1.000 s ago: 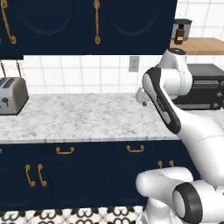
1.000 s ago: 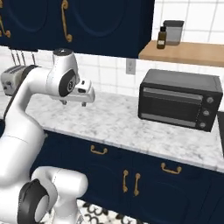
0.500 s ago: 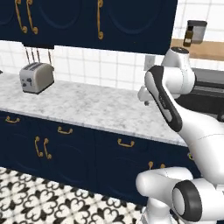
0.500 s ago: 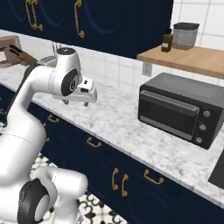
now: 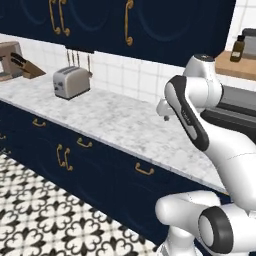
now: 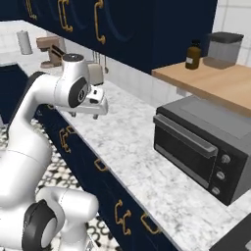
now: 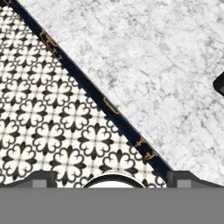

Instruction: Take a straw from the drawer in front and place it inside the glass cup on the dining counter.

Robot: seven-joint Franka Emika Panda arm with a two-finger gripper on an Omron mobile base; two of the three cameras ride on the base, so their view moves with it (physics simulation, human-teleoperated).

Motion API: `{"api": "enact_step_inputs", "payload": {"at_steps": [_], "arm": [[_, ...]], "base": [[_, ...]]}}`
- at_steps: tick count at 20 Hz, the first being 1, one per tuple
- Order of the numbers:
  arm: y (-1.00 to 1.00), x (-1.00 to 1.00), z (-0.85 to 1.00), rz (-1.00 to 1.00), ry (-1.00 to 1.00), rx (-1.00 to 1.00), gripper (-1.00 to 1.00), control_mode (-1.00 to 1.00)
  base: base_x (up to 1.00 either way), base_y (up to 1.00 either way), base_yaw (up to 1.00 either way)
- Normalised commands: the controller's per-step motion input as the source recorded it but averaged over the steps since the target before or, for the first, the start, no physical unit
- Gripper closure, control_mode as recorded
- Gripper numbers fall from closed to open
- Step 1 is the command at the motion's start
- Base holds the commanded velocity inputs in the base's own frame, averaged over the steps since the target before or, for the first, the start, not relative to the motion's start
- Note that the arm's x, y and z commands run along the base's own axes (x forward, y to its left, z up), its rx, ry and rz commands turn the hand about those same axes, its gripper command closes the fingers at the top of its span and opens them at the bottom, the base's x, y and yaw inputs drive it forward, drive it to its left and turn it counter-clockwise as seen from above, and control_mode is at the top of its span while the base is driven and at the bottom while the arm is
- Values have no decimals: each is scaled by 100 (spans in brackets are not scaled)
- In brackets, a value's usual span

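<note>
Patterned kitchen floor tiles point(image 7: 52, 131) nearest, then navy drawer fronts point(image 5: 115, 170) under the marble worktop point(image 5: 125, 125), toaster point(image 5: 71, 82) at the back. The gripper point(image 6: 98, 104) hangs spread and empty above the counter's edge. No straw or glass cup to see, so which way the straw lies from it can't be told.

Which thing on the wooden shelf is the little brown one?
The small brown bottle with a dark cap. It stands at the left end of the wooden shelf; the clear container beside it is bigger and has a dark lid.
</note>
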Motion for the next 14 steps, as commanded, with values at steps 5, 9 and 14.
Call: {"api": "enact_step_inputs", "payload": {"at_steps": [5, 9, 14], "arm": [[0, 0, 0, 0, 0, 0, -100, 100], [0, 0, 0, 0, 0, 0, -100, 100], [0, 0, 0, 0, 0, 0, -100, 100]], "base": [[0, -69, 32], [0, -54, 28], [-23, -51, 23]]}}
